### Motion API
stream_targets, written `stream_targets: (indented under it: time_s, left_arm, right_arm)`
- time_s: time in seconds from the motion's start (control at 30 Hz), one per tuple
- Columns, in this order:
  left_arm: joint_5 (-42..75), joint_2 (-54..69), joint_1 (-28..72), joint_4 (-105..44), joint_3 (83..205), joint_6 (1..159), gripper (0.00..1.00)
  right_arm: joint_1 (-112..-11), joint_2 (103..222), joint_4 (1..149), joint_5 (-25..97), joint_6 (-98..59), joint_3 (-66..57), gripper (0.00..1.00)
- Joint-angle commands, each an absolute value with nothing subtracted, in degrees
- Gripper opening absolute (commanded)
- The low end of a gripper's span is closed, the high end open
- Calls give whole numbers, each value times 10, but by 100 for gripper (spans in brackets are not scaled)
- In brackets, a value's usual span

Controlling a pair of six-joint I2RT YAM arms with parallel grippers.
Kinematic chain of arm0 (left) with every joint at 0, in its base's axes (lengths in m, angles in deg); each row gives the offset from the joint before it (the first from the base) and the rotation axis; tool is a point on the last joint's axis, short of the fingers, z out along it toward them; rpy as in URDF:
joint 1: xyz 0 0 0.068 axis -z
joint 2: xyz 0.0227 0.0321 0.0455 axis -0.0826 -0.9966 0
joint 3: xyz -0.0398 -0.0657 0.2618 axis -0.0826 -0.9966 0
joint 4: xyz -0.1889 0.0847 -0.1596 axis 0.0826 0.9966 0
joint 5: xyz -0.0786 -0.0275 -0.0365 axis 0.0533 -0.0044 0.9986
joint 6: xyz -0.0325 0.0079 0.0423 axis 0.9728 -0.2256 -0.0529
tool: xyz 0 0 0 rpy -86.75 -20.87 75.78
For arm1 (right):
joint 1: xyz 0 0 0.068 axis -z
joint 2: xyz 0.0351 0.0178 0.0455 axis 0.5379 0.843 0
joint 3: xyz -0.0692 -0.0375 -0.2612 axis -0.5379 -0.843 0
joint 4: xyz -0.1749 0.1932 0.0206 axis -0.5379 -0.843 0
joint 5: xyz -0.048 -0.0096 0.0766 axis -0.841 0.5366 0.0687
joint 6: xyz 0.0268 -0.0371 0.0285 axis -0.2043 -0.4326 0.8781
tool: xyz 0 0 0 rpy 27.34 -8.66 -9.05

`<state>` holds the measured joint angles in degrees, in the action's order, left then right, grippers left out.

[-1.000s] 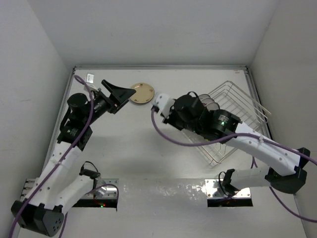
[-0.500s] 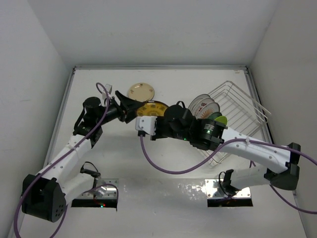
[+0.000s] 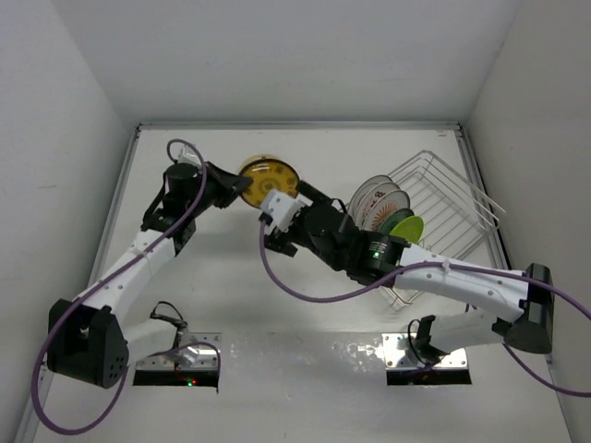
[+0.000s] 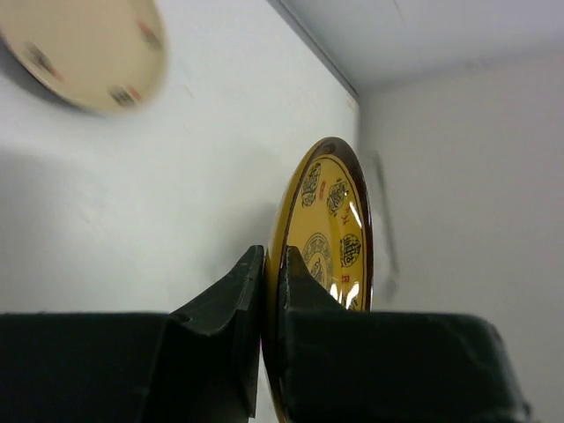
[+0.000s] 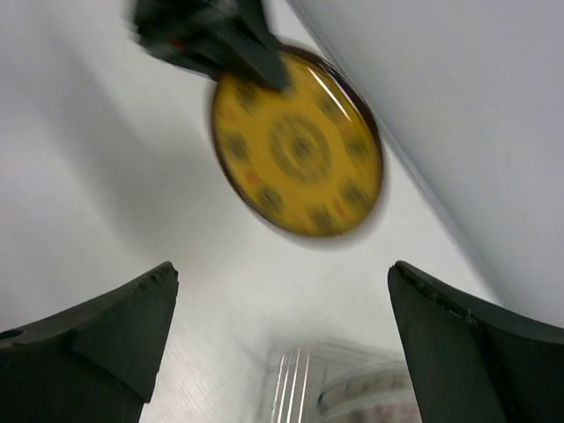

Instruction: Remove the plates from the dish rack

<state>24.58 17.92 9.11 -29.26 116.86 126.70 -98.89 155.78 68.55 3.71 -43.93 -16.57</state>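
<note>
1. The yellow plate [image 3: 270, 175] hangs from a pinch on its rim alone, clamped between the two fingers of the left claw [image 4: 271, 264]. With so little of the plate held, it could swing or slide out if the arm turns sharply.
2. A beige plate [image 4: 88, 44] lies flat on the tabletop [image 3: 212, 277] close by. In the top view the yellow plate overlaps that spot, so a careless set-down could knock one plate against the other.
3. The right claw [image 5: 282, 264] stands wide open and empty, facing the yellow plate from near by. Any sweep by either arm risks a bump.
4. The left arm [image 3: 138, 254] reaches forward and inward from its base, wrist bent toward the far middle of the tabletop. The plate does not touch the tabletop.
5. The right arm [image 3: 443, 272] stretches left across the front of the dish rack [image 3: 443, 198], its wrist aimed at the left claw.
6. The rack sits at the far right and holds more work: a white patterned plate [image 3: 377, 201] and a lime-green plate [image 3: 406, 224] stand upright in its near corner.
</note>
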Motion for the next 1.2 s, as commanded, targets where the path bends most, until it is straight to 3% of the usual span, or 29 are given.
stream_targets:
  time_s: [0.0,0.1,0.3,0.43,0.6,0.63,0.7,0.73,0.83,0.87,0.9,1.03,1.17]
  left_arm:
    - [37,126,83,-313,1220,1184,0]
    - [3,29,70,-349,1282,1164,0]
    - [43,-183,45,-404,1396,1145,0]
    - [61,-263,41,-422,1451,1130,0]
    - [74,-318,40,-417,1488,1130,2]
    - [75,-320,40,-416,1488,1130,7]
    - [75,-321,40,-403,1484,1137,32]
    - [74,-320,40,-397,1484,1137,55]
    - [73,-322,40,-333,1505,1139,81]
    - [73,-326,41,-288,1517,1132,86]
    - [73,-327,42,-249,1545,1127,99]
    - [60,-335,48,-52,1636,1080,100]
    - [43,-262,51,11,1612,1064,100]
  right_arm:
    - [-972,1523,659,-199,-224,-139,99]
    - [-941,1506,555,-198,-131,-125,99]
    - [-922,1388,502,-168,-66,-202,99]
    - [-918,1307,482,-171,-38,-258,99]
    - [-914,1286,450,-196,-36,-275,99]
    - [-913,1288,446,-197,-37,-275,99]
    - [-908,1301,434,-195,-27,-273,99]
    - [-896,1307,434,-182,-23,-274,99]
    - [-840,1347,439,-120,-10,-271,99]
    - [-826,1359,442,-102,0,-271,99]
    - [-798,1384,449,-83,7,-270,99]
    - [-757,1441,447,-78,69,-251,99]
    - [-733,1469,419,-155,174,-228,99]
